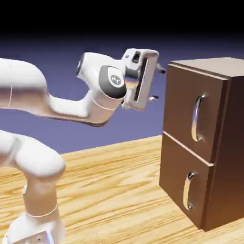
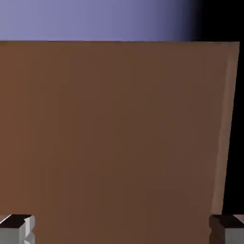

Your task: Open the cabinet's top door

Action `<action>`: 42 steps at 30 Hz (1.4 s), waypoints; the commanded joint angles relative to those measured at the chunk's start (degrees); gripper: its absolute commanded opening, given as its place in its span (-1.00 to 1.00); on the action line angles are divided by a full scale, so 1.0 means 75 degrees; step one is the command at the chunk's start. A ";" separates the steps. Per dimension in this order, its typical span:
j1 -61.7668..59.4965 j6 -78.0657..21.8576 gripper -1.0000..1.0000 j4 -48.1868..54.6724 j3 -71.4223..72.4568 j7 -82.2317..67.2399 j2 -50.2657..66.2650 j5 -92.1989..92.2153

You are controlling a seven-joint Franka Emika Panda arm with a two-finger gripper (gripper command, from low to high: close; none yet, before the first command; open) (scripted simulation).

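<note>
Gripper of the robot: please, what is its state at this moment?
Hand: open, fingers wide apart, holding nothing.

The exterior view's right edge cuts off the far right part of the cabinet (image 1: pixel 195 105). The left edge of that view crops the arm (image 1: pixel 21 86), and the bottom edge crops its base (image 1: pixel 38 233). The cabinet's far side and back are hidden. The mark on the arm's round grey cap (image 1: pixel 113 81) is too small to read.

In the hand view, the left and bottom edges crop the wooden surface; its handle is not visible. Both finger tips (image 2: pixel 18 229) are cut off by the bottom edge.
</note>
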 commanded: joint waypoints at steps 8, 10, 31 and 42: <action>0.0806 -0.0085 0.00 0.0302 -0.1168 -0.1278 -0.0681 -0.2659; 0.1007 -0.0106 0.00 0.0377 -0.1460 -0.1598 -0.0852 -0.3323; 0.3076 -0.0325 0.00 0.1151 -0.4457 -0.4879 -0.2601 -1.0147; 0.3647 -0.1525 -1.00 0.1192 -0.4425 -0.4552 -0.2220 -1.0159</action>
